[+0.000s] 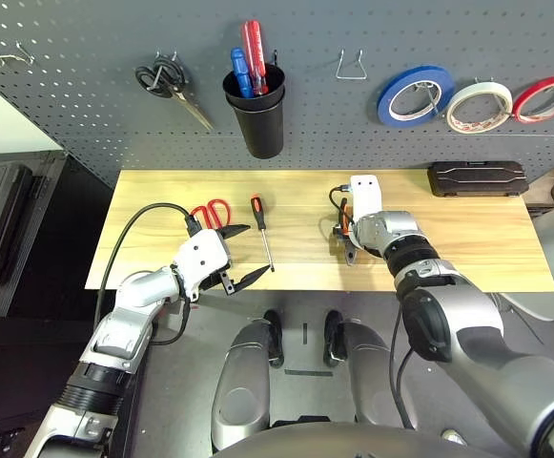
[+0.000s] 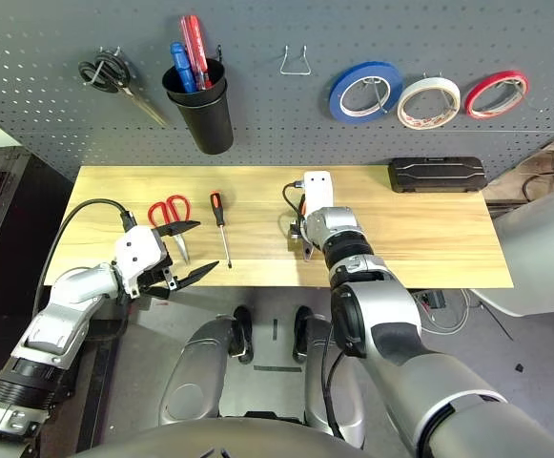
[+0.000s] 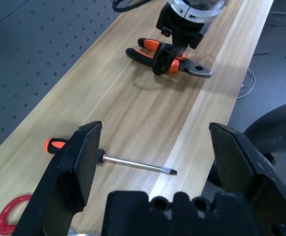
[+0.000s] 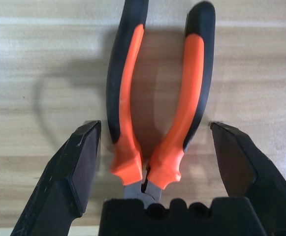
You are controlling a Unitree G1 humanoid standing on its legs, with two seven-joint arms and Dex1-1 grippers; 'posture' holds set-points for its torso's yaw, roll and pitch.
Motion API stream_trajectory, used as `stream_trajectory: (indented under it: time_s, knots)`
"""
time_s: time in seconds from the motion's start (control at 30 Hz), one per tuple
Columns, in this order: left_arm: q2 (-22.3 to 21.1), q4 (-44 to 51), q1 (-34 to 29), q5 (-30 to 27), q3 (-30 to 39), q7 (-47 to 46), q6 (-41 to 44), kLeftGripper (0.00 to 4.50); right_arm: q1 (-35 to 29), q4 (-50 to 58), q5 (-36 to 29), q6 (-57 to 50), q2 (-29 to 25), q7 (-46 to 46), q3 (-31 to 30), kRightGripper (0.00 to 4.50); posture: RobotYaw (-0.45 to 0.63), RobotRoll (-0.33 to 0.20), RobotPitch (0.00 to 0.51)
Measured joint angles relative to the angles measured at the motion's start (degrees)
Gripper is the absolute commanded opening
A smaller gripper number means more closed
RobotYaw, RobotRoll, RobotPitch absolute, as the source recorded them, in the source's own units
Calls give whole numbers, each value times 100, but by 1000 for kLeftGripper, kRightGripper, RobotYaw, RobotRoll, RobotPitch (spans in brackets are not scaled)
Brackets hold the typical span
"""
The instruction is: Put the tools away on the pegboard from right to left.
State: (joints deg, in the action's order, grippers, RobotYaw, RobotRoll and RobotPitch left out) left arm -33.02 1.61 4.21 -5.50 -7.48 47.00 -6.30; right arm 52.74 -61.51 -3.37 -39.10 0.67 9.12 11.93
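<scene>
Straddling the pliers (image 4: 157, 113) with my right gripper (image 4: 155, 147), I have both fingers spread wide, one on each side of the orange-and-black handles and apart from them; nothing is clamped. The pliers lie flat on the wooden table (image 1: 467, 248) near its middle, directly under my right wrist, their metal nose toward the table's front edge. Whether my fingertips touch the wood I cannot quite tell from here.

My left gripper (image 1: 236, 254) hangs over the table's left front corner with its jaws wide apart and holding nothing. The slim screwdriver (image 1: 261, 231) lies just to its right, handle toward the pegboard (image 1: 67, 105) and tip toward the front edge. The red-handled scissors (image 1: 213, 214) lie just behind this gripper, their blades partly under its upper finger.

Counting what remains on the table: one pair of pliers, one screwdriver, one pair of red scissors, plus one black case (image 1: 477, 177) at the back right.

On the pegboard I count three tape rolls hanging side by side at the right: one blue (image 1: 415, 95), one cream-white (image 1: 479, 105), one red (image 1: 543, 98). One bare wire hook (image 1: 354, 65) sits left of them. Further left hangs one black cup (image 1: 256, 113) holding what look like two screwdrivers, one blue and one red, then one pair of black-handled scissors (image 1: 167, 82).
</scene>
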Motion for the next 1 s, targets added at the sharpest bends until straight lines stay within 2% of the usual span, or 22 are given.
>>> stream_trajectory:
  time_s: [0.1,0.27,0.53,0.7,0.83,1.0]
  knots:
    - [-4,23,-27,0,0,-1,23,4500,34,-155,-9,150,-14,-17,4,4460,184,0,314]
    - [-4,59,-60,0,-8,-3,56,4500,75,-268,-60,260,-55,-6,18,2869,182,0,311]
    - [3,98,-56,0,-30,-4,59,4500,71,-281,-51,360,-68,-63,-48,2863,180,0,301]
    - [33,110,-35,-5,-28,-29,80,4500,-172,99,21,399,-110,-332,-324,2863,177,0,285]
    - [48,236,-42,-43,57,-91,176,4500,-742,1085,122,246,-221,-734,-726,2863,181,0,271]
    - [47,292,-78,-115,216,-184,221,4500,-1769,3066,347,125,-699,-1281,-1342,2863,183,0,247]
